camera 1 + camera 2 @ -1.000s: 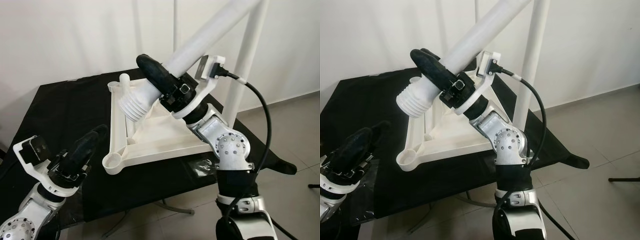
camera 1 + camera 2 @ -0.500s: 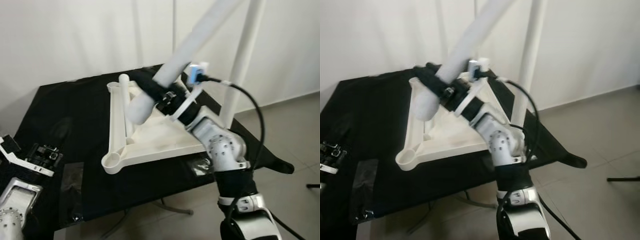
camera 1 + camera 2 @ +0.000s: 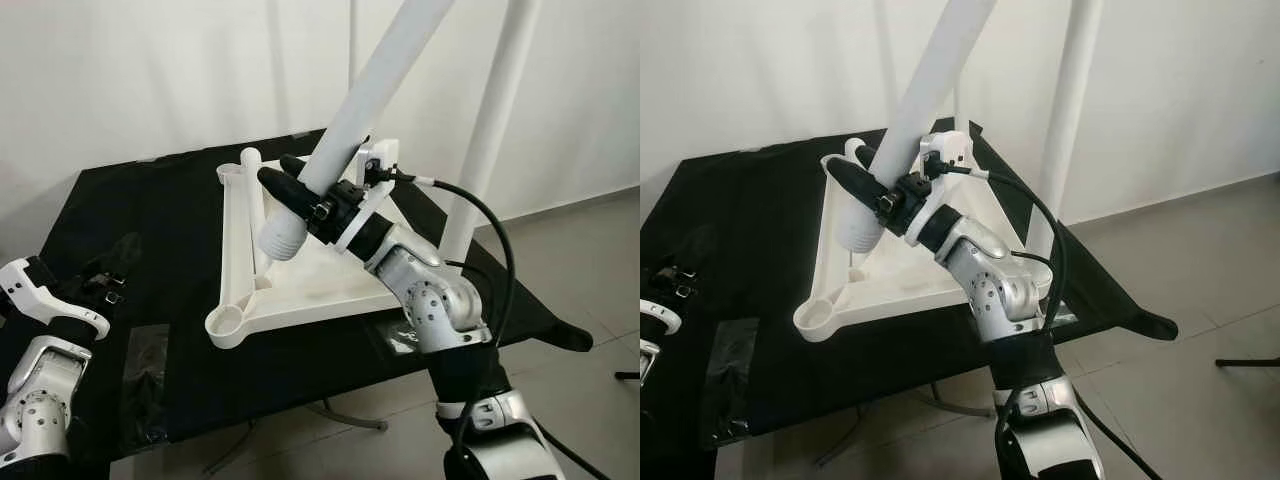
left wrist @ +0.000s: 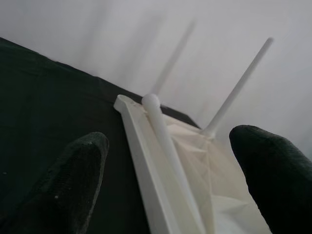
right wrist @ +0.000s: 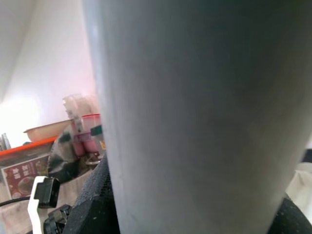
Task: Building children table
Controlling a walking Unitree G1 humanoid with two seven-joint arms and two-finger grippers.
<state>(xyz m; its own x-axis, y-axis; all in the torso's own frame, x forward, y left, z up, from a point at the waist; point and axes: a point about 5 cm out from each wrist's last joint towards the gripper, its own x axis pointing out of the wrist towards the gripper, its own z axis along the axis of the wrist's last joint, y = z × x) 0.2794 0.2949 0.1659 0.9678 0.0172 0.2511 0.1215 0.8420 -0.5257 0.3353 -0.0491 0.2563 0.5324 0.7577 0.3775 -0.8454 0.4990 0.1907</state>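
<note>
**Table leg held slanted over the upturned tabletop**

In the centre of the left eye view, the right gripper [image 3: 300,190] pinches a white table leg [image 3: 365,95] between its black fingers, near the ribbed lower end. The leg slants up to the top of the frame, and its ribbed end hangs just above the white tabletop [image 3: 330,275], which lies upside down on the black table [image 3: 150,220]. Another leg [image 3: 485,130] already stands upright at the right corner of the tabletop, and a white leg lies flat along the left side. At the lower left, the left gripper [image 4: 170,180] moves above the table with its fingers spread wide, holding nothing.

The risk, I think, is the angle: if the slanted leg is pressed down like this, the thread may not catch, or the light tabletop may slide on the cloth. The long upper end could also hit the standing leg when it is swung upright.

The empty socket [image 3: 225,322] at the near left corner sits close to the front edge of the table. The open room is on the left part of the table, where the black surface is bare.
</note>
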